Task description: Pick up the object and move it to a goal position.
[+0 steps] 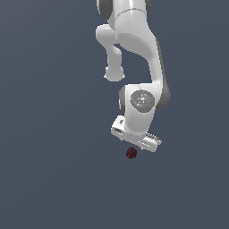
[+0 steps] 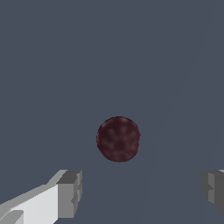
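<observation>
- One arm, one target: in the wrist view, going left to right, a grey finger pad [image 2: 70,192] comes first, then the dark maroon object [image 2: 118,139], then the second pad at the far edge.
- The gripper [image 2: 142,192] is spread wide and holds nothing; the object sits apart from both pads, nearer the left one.
- In the exterior view the object [image 1: 131,153] lies just below the gripper [image 1: 136,142].
- Risk: the round, bumpy lump may roll or squirt out if one pad touches first, or if closing starts too high.
</observation>
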### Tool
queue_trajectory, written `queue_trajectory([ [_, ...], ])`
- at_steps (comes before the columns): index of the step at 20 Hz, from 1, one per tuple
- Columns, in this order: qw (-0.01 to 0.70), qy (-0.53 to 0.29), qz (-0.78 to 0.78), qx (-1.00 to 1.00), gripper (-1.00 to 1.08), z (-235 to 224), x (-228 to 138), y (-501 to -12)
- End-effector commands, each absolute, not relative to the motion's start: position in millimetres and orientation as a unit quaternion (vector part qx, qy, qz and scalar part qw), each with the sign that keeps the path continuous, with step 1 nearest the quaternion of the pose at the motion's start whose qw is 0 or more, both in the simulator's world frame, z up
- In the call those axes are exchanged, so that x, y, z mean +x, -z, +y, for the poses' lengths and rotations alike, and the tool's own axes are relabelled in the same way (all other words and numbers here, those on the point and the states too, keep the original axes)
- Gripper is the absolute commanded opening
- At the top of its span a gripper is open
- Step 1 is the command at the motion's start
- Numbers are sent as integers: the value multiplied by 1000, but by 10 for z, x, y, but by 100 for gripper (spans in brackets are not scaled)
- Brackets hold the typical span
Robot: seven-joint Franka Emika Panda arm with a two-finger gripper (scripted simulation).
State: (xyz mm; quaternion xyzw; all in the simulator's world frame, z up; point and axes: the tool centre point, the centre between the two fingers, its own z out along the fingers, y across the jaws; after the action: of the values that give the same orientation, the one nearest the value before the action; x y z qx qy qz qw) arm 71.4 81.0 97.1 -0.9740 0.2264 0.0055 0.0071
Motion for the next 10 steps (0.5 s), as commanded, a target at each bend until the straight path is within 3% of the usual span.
queue_trajectory([
  [1, 5, -4, 248, -969, 100, 831, 773, -912],
  [10, 0, 0, 286, -958, 100, 877, 877, -793],
])
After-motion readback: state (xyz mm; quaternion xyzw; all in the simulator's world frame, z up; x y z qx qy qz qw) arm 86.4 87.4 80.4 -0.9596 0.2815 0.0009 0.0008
